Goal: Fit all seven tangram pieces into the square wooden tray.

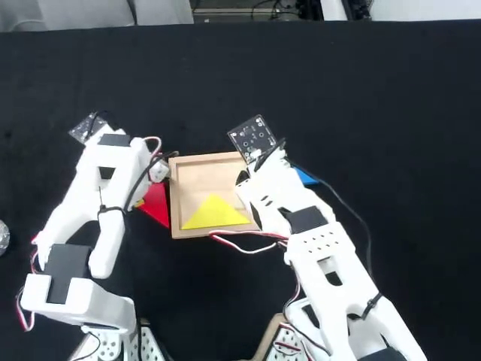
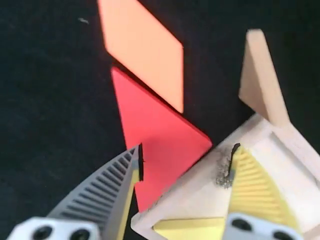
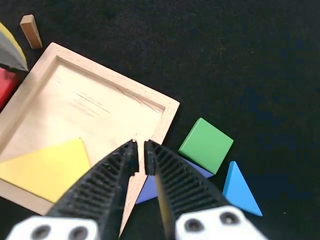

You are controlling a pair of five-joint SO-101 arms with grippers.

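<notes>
The square wooden tray (image 1: 177,197) lies mid-table with a yellow triangle (image 1: 214,213) inside. A red triangle (image 1: 156,204) rests against its left wall. My left gripper (image 2: 185,151) is open over the tray's corner (image 2: 200,186), one finger above the red triangle (image 2: 160,135) and the other over the tray floor. An orange parallelogram (image 2: 142,50) touches the red piece. My right gripper (image 3: 140,152) is shut and empty above the tray's right wall (image 3: 167,117). Beyond that wall lie a green square (image 3: 206,145), a blue triangle (image 3: 240,190) and a purple piece (image 3: 148,190).
A small tan wooden block (image 2: 260,75) sits off the tray's far left corner, also seen as the block (image 3: 31,31). Black cloth covers the table (image 1: 391,98). Both arm bases and cables stand along the near edge.
</notes>
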